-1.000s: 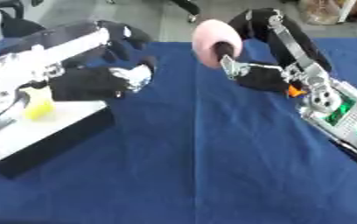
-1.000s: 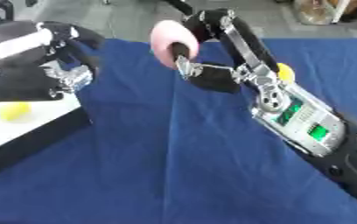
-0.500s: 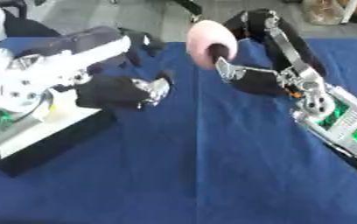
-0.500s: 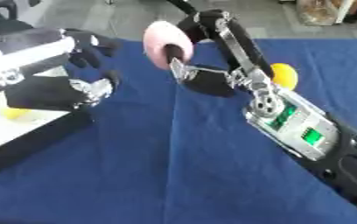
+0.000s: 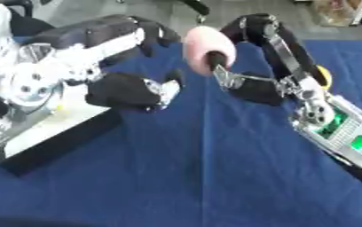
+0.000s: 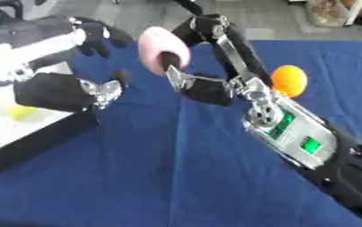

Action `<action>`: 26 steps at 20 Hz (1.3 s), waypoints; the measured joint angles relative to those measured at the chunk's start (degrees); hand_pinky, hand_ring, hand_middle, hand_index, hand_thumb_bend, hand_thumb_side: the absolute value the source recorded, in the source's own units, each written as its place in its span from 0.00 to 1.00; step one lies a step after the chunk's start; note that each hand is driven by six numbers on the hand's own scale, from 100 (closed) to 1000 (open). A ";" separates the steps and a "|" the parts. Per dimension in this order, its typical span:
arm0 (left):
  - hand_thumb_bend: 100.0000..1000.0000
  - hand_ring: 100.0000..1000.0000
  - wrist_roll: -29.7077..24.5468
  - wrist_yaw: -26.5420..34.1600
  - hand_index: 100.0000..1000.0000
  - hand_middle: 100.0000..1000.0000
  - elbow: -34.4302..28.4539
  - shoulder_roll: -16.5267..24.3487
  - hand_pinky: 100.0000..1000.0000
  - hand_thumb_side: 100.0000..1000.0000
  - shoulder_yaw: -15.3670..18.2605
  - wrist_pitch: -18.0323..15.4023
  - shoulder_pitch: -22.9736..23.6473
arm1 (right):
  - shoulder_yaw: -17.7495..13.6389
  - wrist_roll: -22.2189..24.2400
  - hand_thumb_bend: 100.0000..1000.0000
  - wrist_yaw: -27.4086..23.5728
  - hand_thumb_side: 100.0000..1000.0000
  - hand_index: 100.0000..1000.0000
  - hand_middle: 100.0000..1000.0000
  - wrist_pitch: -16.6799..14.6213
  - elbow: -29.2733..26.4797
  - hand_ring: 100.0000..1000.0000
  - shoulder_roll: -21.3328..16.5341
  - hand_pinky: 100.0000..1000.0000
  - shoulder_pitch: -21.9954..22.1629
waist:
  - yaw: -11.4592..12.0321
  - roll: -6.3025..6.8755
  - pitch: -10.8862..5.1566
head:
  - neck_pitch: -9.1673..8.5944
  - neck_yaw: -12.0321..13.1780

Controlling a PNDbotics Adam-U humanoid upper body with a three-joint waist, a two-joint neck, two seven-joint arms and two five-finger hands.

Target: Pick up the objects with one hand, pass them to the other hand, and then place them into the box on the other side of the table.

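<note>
While my right hand (image 6: 196, 84) grips the pink object (image 6: 162, 48) in curled fingers above the tabletop (image 6: 215, 177), my left hand (image 6: 64, 91), fingers relaxed beside it, risks a fumbled handover if I release early.

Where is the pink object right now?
The pink object is held up in the right hand above the blue table, near centre top of both views, with the left hand just to its left.
</note>
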 measured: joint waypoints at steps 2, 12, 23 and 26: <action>0.00 0.79 -0.46 -1.95 0.92 0.83 0.00 -0.46 0.82 0.53 0.39 -0.46 0.01 | 0.33 0.04 0.00 0.53 0.00 0.54 0.37 -0.45 0.00 0.50 0.06 0.63 0.03 | 0.01 0.00 0.00 | 0.00 0.09; 0.00 0.78 -0.40 -7.13 0.87 0.80 0.00 -2.00 0.81 0.56 1.55 -0.39 0.20 | 1.38 -0.44 0.00 2.64 0.00 0.54 0.37 -4.86 0.00 0.50 0.35 0.63 2.70 | 0.03 0.00 0.07 | 0.01 0.31; 0.01 0.80 -3.92 -9.94 0.86 0.80 0.00 -2.45 0.83 0.86 1.08 -3.91 0.67 | 1.78 -1.87 0.00 4.72 0.00 0.53 0.37 -7.93 0.00 0.49 -0.02 0.62 3.01 | 0.02 0.00 0.08 | 0.01 0.61; 0.09 0.81 -5.30 -9.91 0.86 0.81 0.00 -2.70 0.84 0.96 0.83 -5.29 0.71 | 1.81 -2.89 0.01 5.68 0.00 0.53 0.37 -7.12 0.00 0.49 -0.03 0.62 3.00 | 0.03 0.00 0.09 | 0.01 0.61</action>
